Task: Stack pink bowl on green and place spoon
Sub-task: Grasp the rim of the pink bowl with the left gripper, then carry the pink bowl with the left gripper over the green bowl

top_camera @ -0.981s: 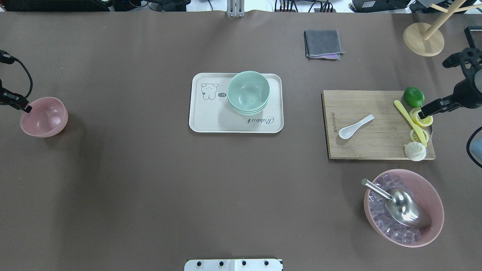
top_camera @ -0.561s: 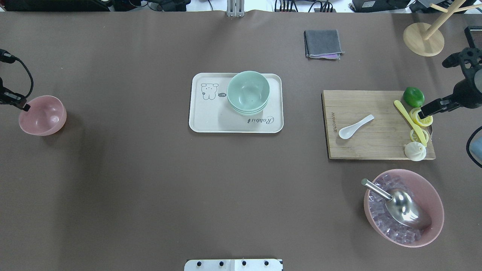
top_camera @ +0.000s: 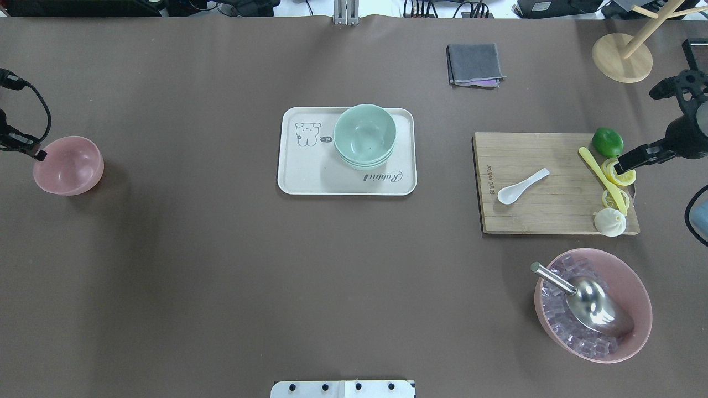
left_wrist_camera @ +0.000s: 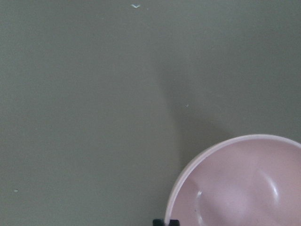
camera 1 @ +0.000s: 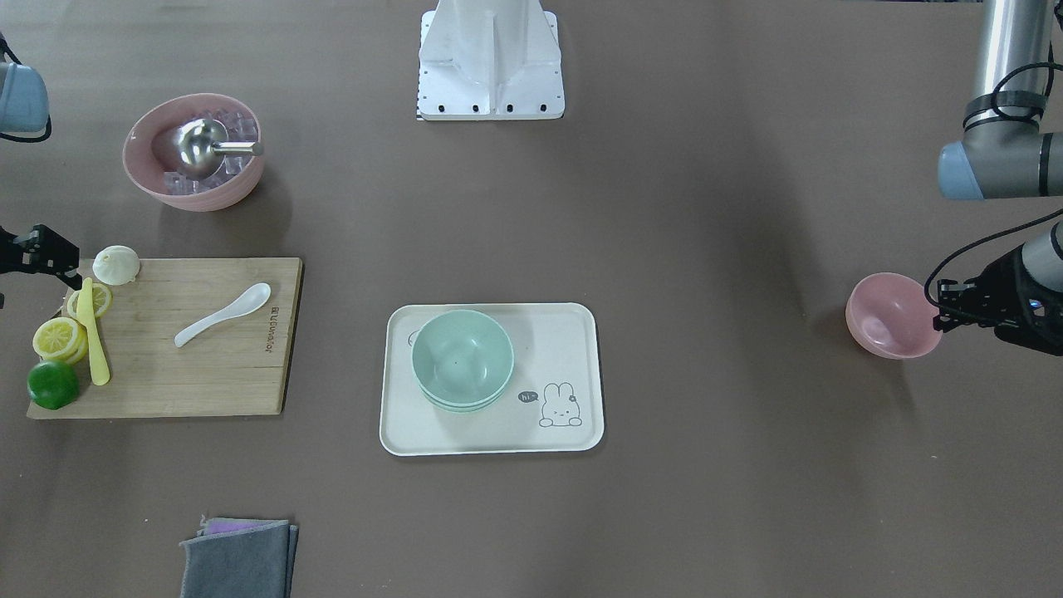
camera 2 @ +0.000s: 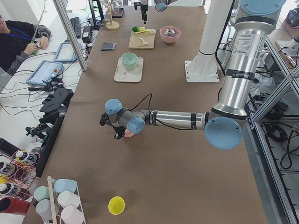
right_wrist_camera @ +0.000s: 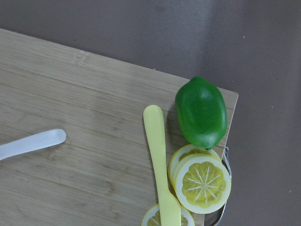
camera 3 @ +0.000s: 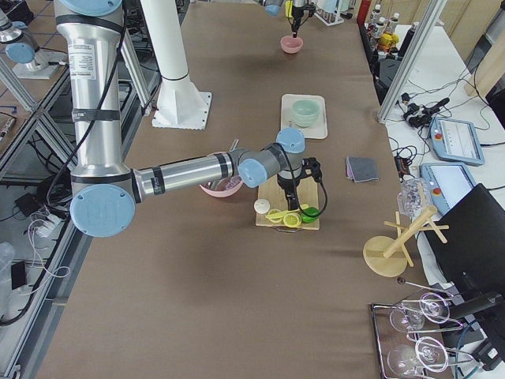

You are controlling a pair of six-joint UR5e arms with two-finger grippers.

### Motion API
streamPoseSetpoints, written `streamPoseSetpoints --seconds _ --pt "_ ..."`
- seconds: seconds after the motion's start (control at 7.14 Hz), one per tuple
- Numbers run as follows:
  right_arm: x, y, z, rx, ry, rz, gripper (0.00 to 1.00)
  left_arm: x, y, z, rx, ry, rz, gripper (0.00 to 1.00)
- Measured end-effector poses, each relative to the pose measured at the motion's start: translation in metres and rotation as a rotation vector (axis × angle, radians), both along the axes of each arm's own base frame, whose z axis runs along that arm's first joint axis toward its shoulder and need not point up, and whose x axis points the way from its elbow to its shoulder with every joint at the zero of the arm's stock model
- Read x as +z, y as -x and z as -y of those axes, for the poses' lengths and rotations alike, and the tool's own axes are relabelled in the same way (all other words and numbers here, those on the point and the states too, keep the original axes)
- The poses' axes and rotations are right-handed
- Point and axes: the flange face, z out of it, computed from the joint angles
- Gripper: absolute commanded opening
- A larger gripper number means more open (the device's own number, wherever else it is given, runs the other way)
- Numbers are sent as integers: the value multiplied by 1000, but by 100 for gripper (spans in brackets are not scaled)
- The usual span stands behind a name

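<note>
A small pink bowl (top_camera: pixel 68 166) sits at the table's far left, tilted on the surface. My left gripper (top_camera: pixel 40 155) is shut on its rim; the bowl also shows in the front view (camera 1: pixel 890 316) and the left wrist view (left_wrist_camera: pixel 244 188). Stacked green bowls (top_camera: pixel 365 135) stand on a white tray (top_camera: pixel 298 177) at the centre. A white spoon (top_camera: pixel 522 186) lies on the cutting board (top_camera: pixel 531 215); it also shows in the right wrist view (right_wrist_camera: pixel 30 142). My right gripper (top_camera: pixel 624 164) hovers over lemon slices at the board's right end, apparently open and empty.
On the board lie a lime (top_camera: pixel 607 142), lemon slices (top_camera: pixel 618 174), a yellow knife (top_camera: pixel 600 177) and a dumpling (top_camera: pixel 609 222). A large pink bowl of ice with a metal scoop (top_camera: pixel 593 305) stands front right. A grey cloth (top_camera: pixel 474 64) and a wooden stand (top_camera: pixel 622 58) are at the back.
My left gripper has shifted the pink bowl slightly away from the robot and towards the centre, and has just closed on its rim. The right arm has barely moved.
</note>
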Motion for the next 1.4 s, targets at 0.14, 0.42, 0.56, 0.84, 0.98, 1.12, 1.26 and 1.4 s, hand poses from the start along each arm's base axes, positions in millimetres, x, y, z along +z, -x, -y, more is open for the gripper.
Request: streamPoseSetpoints --seconds 0.14,0.42,0.56,0.84,0.98,1.12,1.26,1.4 --pt "0 0 0 0 0 0 100 -14 -5 5 15 6 -41 0" --pt "0 0 0 0 0 0 100 -61 -14 21 -33 51 -102 0" --pt "0 1 0 0 0 0 100 -99 -23 27 -85 89 -130 0" --pt "-1 2 1 -1 -2 0 100 -194 -73 23 -149 183 -181 0" --pt "-1 2 1 -2 -2 0 100 -244 -108 17 -174 233 -197 0" --pt "-2 3 1 -3 -3 0 100 -284 -145 10 -199 272 -202 0" --pt "-2 3 1 -3 -5 0 100 -325 -189 -2 -220 307 -204 0" --pt "-3 3 1 -3 -6 0 100 -369 -230 -15 -240 336 -201 0"
